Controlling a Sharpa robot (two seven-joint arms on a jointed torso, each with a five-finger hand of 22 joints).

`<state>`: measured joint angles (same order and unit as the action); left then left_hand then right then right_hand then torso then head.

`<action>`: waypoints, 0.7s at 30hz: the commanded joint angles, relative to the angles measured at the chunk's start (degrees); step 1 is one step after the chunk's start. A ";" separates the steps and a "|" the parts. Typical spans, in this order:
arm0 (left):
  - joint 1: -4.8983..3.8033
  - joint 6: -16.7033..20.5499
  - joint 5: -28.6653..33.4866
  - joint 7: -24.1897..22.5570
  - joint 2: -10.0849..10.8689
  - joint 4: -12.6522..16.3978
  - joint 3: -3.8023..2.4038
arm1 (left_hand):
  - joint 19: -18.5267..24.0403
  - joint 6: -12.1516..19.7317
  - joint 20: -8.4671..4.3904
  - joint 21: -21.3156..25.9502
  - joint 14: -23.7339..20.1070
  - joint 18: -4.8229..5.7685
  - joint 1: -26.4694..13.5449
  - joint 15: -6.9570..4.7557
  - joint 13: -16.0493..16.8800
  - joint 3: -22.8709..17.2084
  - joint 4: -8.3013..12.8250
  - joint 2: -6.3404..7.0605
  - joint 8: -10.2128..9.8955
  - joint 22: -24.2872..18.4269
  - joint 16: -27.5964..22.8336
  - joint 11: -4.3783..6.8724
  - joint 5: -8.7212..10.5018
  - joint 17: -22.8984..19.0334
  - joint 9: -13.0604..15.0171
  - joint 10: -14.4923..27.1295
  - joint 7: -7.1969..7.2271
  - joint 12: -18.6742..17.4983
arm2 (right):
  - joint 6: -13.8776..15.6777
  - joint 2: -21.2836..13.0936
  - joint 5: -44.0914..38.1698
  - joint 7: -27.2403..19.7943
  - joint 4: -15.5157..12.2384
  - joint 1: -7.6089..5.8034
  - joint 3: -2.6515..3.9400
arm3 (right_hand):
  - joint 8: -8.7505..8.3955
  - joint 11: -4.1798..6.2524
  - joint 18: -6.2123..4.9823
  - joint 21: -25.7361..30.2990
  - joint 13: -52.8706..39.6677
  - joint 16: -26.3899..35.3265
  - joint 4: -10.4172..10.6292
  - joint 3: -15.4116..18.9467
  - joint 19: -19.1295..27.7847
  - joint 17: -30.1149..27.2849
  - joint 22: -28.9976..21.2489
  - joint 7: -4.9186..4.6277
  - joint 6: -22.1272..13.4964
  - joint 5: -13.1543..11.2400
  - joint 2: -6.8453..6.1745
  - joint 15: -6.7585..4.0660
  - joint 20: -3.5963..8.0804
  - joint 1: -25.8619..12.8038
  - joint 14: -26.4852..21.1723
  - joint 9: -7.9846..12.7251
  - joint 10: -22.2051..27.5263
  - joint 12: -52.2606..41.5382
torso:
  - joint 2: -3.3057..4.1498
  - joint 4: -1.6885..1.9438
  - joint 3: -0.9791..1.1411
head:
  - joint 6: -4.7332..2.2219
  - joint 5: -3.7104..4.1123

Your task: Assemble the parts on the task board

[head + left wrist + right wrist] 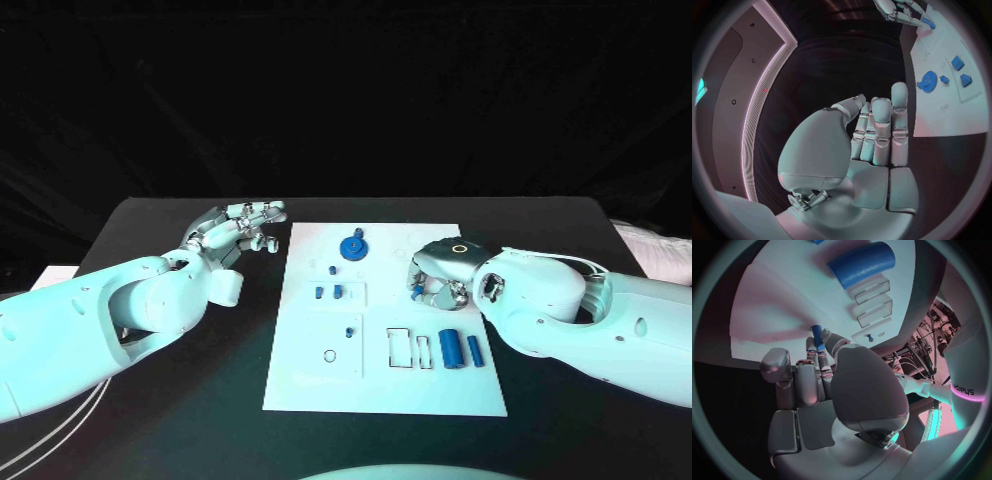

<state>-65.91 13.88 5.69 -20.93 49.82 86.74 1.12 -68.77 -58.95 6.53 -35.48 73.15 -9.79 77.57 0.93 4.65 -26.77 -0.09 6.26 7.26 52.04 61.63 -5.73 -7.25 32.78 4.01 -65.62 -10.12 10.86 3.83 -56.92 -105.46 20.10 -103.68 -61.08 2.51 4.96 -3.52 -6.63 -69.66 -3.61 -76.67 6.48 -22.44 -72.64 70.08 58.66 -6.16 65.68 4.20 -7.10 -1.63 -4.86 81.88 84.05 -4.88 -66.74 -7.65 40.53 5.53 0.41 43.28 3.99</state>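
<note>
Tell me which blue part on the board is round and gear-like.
The blue gear at the far end of the task board, next to a small blue part. The two blue cylinders near the right robot hand are long and lie flat.

the one piece of readable writing is in the right wrist view: small dark letters on the robot's white arm [965,371], just above a glowing pink band [971,392], which seem to end in "arpa"; the first letters are cut off and too small to make out. the task board [433,390] carries only outlined shapes, with no legible words or numbers on it
</note>
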 commanded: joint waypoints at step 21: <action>0.01 -1.12 -0.70 -0.10 -0.16 -0.05 -0.02 | -0.11 0.42 0.04 0.24 -0.46 -0.62 0.65 -0.09 -0.05 0.26 0.33 -0.08 0.30 -0.12 -0.27 -0.07 -0.23 -0.23 -0.07 0.44 -0.11 0.22 | 6.88 -2.31 7.16 0.34 -7.34 -1.54 0.32 | 0.21 0.26 0.52 -2.14 -0.56 -0.85 -5.03 -6.10 -0.94 0.31 2.56 -0.97 2.08 -1.06 1.73 0.31 0.25 4.48 2.74 -0.99 -4.98 0.19 | -0.08 -0.01 -0.05 | 0.01 -0.22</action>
<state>-65.89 13.79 5.35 -20.80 49.79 86.65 1.13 -68.77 -58.95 6.53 -35.49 73.15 -9.79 77.57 0.93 4.65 -26.61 0.07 6.26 7.26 51.98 61.63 -5.73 -7.25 32.59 4.01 -65.61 -10.12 10.86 9.05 -59.40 -101.34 20.51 -110.04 -62.51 2.84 5.52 -5.00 -6.62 -71.44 -3.60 -77.23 2.67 -27.00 -73.18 70.47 61.21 -6.93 67.57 3.00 -6.86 -1.62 -4.51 84.40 84.05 -5.87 -69.45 -7.16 40.46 5.54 0.37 43.25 3.91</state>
